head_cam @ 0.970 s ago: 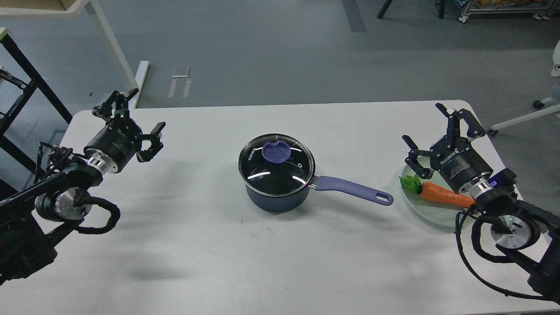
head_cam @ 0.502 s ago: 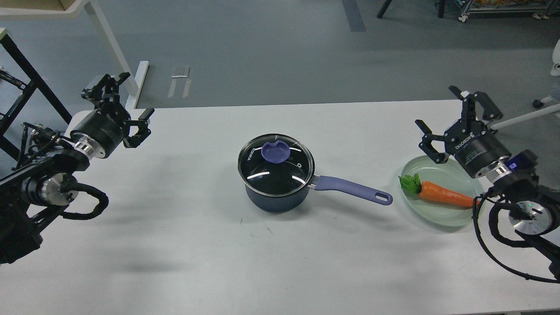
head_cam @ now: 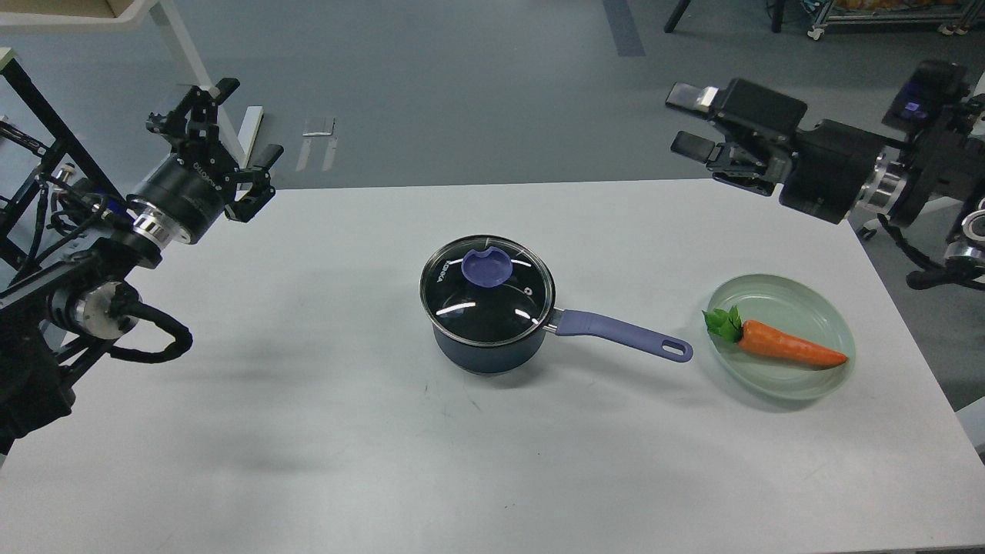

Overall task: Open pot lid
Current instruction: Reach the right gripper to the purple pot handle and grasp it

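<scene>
One lid (head_cam: pixel 486 288) sits flat on the pot (head_cam: pixel 485 342), its metal rim seated all round and its purple knob (head_cam: pixel 487 269) off toward the far side of the glass. The pot stands near the middle of the table (head_cam: pixel 308 462), its long purple handle (head_cam: pixel 623 335) pointing right toward a pale green plate (head_cam: pixel 800 304) that holds a carrot (head_cam: pixel 781 348); the handle's tip is near the plate but apart from it.

Both arms are well away from the pot. The left gripper (head_cam: pixel 231 135) hangs off to the pot's far left, above the table's back corner, fingers spread and holding nothing. The right gripper (head_cam: pixel 689 119) is up and beyond the pot's right, past the table's far edge, its two fingers apart and bare.

Nothing of the task is done yet. The knob looks flat and low, so I judge a shallow or off-centre pinch could slip off it, or tilt the lid so the rim catches and drags the light pot along. An approach from the right could also clip the handle and swing the pot toward the plate.
</scene>
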